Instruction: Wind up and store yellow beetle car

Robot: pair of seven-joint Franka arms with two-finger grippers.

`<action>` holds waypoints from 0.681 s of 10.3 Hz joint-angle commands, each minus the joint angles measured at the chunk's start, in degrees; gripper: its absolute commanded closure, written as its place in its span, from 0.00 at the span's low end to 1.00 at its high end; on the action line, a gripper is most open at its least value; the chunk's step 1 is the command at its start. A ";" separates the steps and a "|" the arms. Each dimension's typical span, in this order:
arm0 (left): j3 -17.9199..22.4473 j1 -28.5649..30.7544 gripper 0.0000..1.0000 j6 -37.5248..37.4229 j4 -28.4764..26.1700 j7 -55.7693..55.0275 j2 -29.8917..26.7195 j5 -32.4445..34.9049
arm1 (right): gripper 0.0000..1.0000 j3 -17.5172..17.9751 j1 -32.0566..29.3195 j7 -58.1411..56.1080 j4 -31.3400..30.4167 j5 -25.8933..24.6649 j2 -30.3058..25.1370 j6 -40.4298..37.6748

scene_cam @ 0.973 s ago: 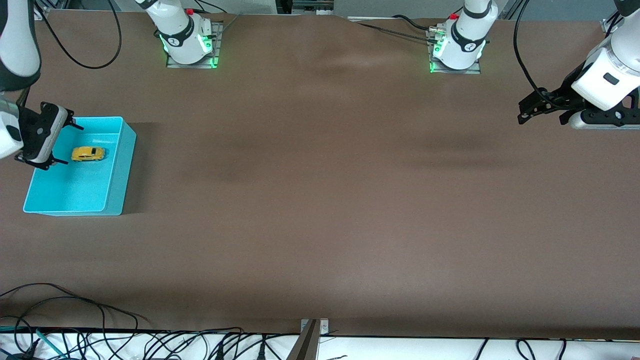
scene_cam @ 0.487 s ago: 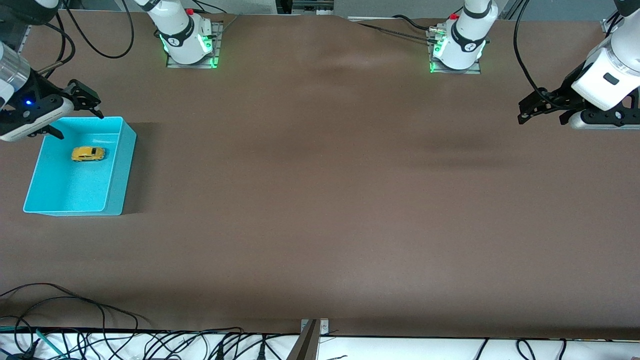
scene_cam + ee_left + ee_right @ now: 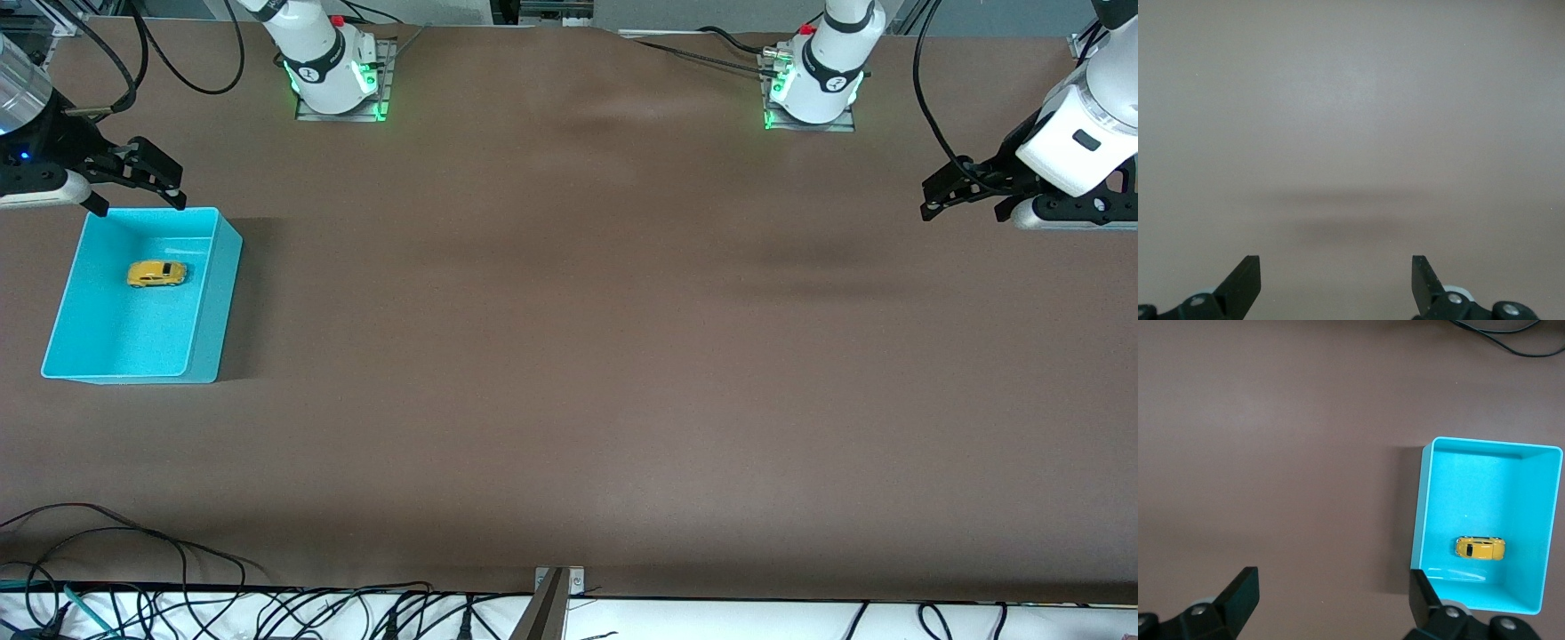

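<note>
The yellow beetle car lies on its wheels inside the turquoise bin, at the right arm's end of the table. It sits in the half of the bin farther from the front camera. My right gripper hangs open and empty over the bare table beside the bin's rim, clear of the car. At the left arm's end of the table, my left gripper waits open over bare brown table, holding nothing.
The two arm bases stand on the table edge farthest from the front camera. Loose black cables and a metal bracket lie along the edge nearest that camera. A black cable also runs close to the bin.
My right gripper has lifted away from above the bin and swung toward the robots' side, leaving the car lying in the bin. The left arm and the car have not moved.
</note>
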 commanded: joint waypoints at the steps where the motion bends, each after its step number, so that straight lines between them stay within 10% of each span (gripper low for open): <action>1: -0.40 0.59 0.00 -0.79 0.35 -0.07 -0.26 -1.03 | 0.00 -0.82 0.87 2.21 -0.80 0.67 -1.17 0.40; 7: -0.40 0.59 0.00 -0.79 0.35 -0.07 -0.26 -1.03 | 0.00 -0.29 0.87 1.86 1.49 0.94 0.06 -1.70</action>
